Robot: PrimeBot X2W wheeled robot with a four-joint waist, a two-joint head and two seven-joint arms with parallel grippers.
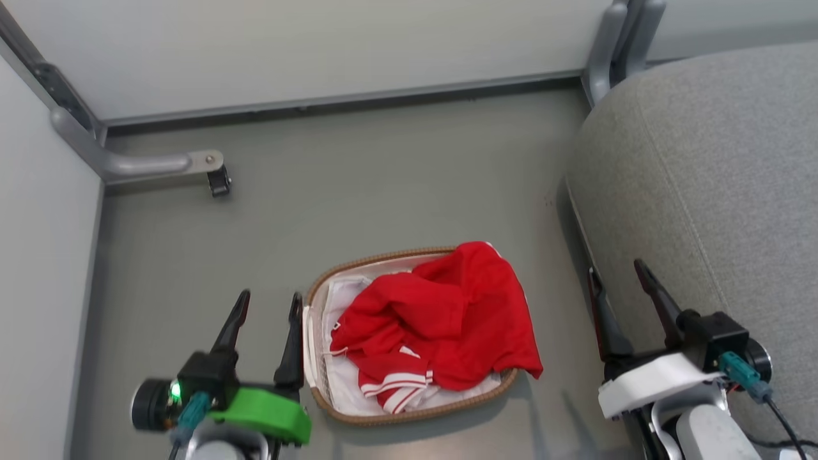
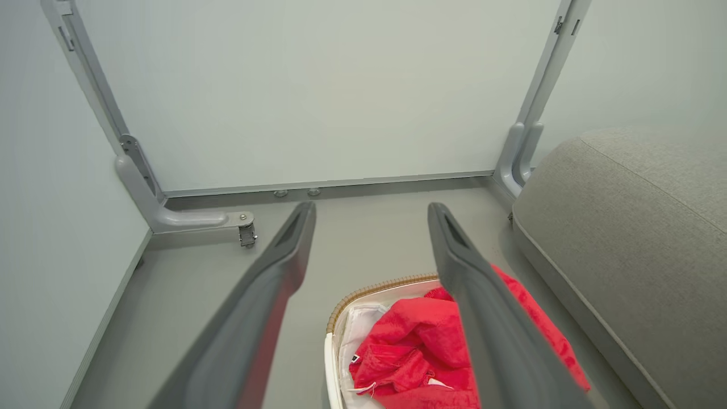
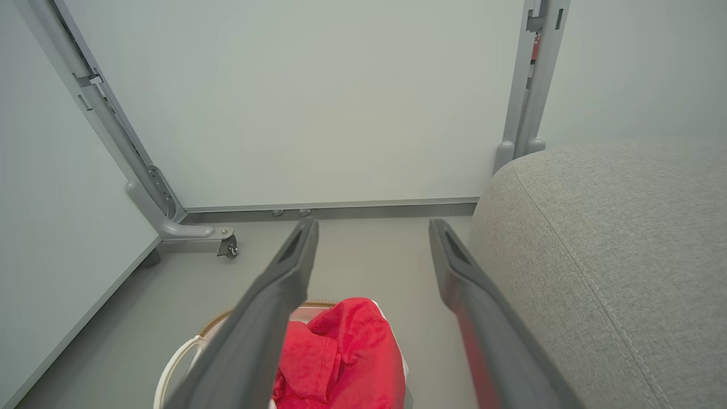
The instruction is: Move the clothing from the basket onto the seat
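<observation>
Pale grey floor (image 1: 383,179) runs to plain white panels (image 1: 319,45) on the far side, with a metal frame foot and its caster (image 1: 219,182) at the far left. My left pincer (image 1: 271,296) hovers at the near left, fingers spread apart and holding nothing, just beside the left rim of the basket (image 1: 409,418). The basket sits on the floor between my arms. The clothing (image 1: 447,306) is heaped inside it on the white liner (image 1: 339,377), with a white-striped hem at the near side and one red fold spilling over the right rim. My right pincer (image 1: 616,268) is likewise spread and empty, close by the left flank of the seat (image 1: 703,160). As far as it shows, the grey cushion carries no garment. I judge the task not yet begun: every red piece is left to lift out and carry right.
</observation>
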